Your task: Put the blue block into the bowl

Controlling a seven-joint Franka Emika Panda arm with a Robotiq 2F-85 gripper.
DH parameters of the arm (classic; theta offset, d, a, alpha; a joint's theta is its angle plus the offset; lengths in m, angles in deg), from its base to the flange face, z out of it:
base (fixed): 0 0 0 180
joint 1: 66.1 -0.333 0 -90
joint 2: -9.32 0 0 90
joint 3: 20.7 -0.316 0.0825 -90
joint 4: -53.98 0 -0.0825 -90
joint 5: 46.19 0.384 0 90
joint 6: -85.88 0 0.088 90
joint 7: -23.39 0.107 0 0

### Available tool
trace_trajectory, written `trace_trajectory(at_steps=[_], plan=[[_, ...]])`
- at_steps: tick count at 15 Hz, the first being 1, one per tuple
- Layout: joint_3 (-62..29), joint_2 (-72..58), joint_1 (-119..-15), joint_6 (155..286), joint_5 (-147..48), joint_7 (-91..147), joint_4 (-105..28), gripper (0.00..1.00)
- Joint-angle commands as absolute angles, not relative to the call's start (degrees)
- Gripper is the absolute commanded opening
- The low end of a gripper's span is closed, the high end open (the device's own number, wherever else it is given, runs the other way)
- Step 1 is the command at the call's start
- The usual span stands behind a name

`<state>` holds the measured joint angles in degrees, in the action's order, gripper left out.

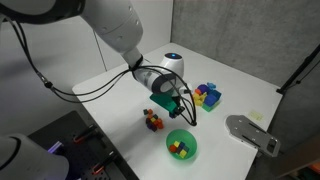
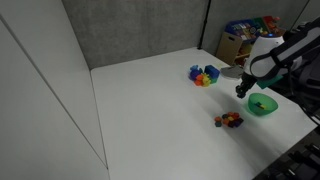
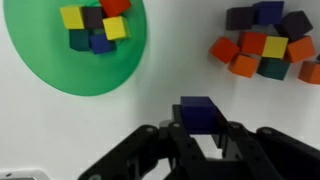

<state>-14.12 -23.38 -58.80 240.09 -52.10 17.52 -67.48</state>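
Observation:
My gripper (image 3: pixel 200 127) is shut on the blue block (image 3: pixel 200 112), a tiny dark-blue cube held between the two fingers above the white table. The green bowl (image 3: pixel 60 75) is at the upper left of the wrist view and holds several tiny cubes. In both exterior views the gripper (image 1: pixel 180 107) (image 2: pixel 243 90) hangs a little above and beside the bowl (image 1: pixel 190 138) (image 2: pixel 270 108); the blue block is too small to make out there.
A cluster of tiny cubes (image 3: pixel 265 45) (image 1: pixel 153 121) (image 2: pixel 229 120) lies on the table near the bowl. A pile of larger coloured blocks (image 1: pixel 207 96) (image 2: pixel 204 75) lies further back. A grey device (image 1: pixel 250 133) sits at the table edge.

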Motion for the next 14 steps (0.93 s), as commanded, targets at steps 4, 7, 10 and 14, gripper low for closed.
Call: trace_trajectory(at_steps=[4, 7, 10, 14], plan=[[-12.78, -16.29, -49.19, 237.09, -47.14, 14.41, -73.37, 0.61], [-13.54, -13.88, -46.32, 236.14, -44.17, 11.66, -74.74, 0.86], [-16.31, -10.16, -44.62, 233.72, -40.0, 5.89, -77.01, 1.0], [-17.94, -4.34, -46.95, 228.68, -37.05, 2.6, -80.04, 1.0]])
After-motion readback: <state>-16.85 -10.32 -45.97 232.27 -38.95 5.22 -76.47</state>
